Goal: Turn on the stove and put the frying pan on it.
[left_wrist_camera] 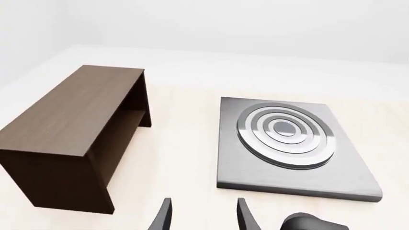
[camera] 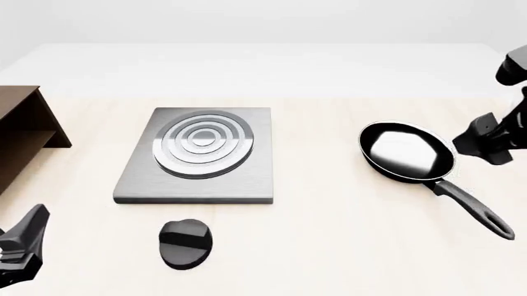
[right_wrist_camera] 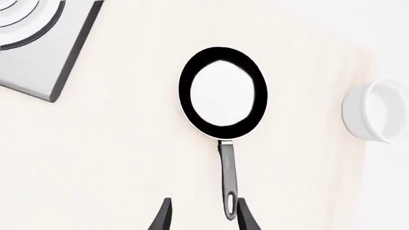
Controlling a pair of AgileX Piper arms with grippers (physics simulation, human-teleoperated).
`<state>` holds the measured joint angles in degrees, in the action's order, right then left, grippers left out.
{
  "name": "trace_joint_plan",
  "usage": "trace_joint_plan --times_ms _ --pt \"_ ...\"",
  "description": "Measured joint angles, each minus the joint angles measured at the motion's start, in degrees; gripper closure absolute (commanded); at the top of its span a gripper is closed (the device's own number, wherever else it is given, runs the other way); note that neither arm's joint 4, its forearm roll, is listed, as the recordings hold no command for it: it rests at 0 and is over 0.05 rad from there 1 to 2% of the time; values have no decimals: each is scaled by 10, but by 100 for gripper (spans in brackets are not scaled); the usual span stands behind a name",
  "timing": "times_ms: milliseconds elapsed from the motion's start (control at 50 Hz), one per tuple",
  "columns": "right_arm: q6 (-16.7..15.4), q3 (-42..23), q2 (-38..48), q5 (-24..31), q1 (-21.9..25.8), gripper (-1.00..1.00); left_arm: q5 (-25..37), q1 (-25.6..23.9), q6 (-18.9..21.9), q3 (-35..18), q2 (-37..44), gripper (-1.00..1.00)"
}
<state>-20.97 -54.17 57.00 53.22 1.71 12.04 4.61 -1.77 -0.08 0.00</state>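
The stove is a flat grey plate with silver burner rings at the table's middle, and it also shows in the left wrist view. Its black oval knob lies apart, in front of the plate; its edge shows in the left wrist view. The frying pan sits on the table right of the stove, with its handle pointing to the front right. My left gripper is open and empty at the front left. My right gripper is open and empty above the pan's handle end.
A brown wooden shelf stands at the left edge, left of the stove; it also shows in the left wrist view. A white cup stands beside the pan in the right wrist view; the front view does not show it.
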Motion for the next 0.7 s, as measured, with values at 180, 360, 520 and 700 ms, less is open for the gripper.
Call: trace_joint_plan --times_ms 180,360,520,700 --pt "-24 -40 46 36 -23 -100 0 2 -1 0 0 -100" --pt "-62 -53 83 44 -59 -100 0 3 -3 0 0 -100" --pt "-95 -53 109 34 -89 -100 -1 3 -4 0 0 -100" --pt "-124 -41 137 11 -113 -100 -1 3 -7 0 0 -100"
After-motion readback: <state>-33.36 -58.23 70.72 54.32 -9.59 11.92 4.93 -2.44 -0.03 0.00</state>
